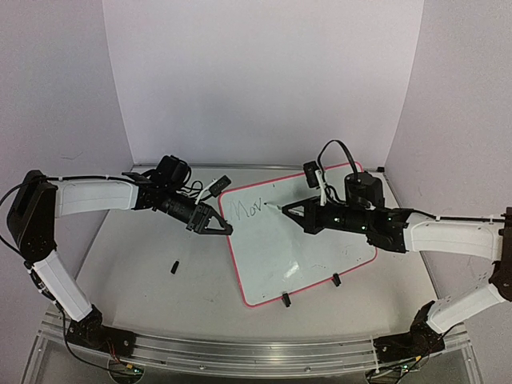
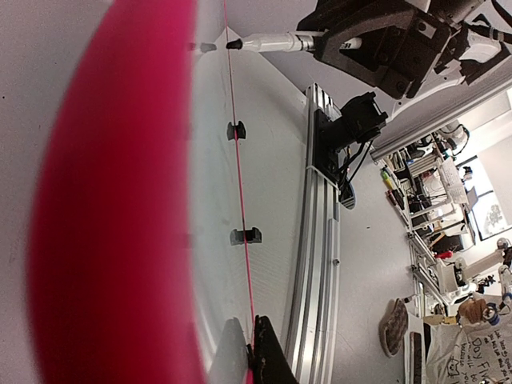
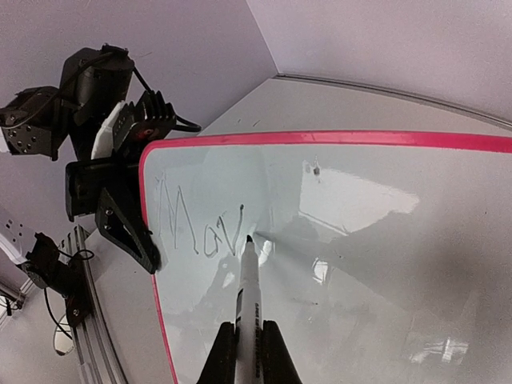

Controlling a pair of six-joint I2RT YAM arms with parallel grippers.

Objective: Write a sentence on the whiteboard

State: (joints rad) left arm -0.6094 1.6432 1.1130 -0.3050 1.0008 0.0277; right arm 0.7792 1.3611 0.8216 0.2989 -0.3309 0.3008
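Observation:
The whiteboard (image 1: 308,256) lies tilted on the table, white with a pink-red rim. The sentence (image 1: 250,210) reads "Mov" in thin black strokes near the board's upper left corner (image 3: 200,224). My right gripper (image 1: 293,213) is shut on a white marker (image 3: 246,296). The marker's black tip hovers over the board just right of the "v". My left gripper (image 1: 225,230) is shut on the board's left rim, the pink edge pinched between its fingers (image 2: 247,318). From the left wrist view the marker (image 2: 276,42) shows far across the board (image 2: 212,160).
A small black cap (image 1: 174,266) lies on the table left of the board. Two black clip feet (image 1: 286,300) (image 1: 337,280) sit on the board's near edge. An aluminium rail (image 1: 240,352) runs along the table's front. White walls enclose the back and sides.

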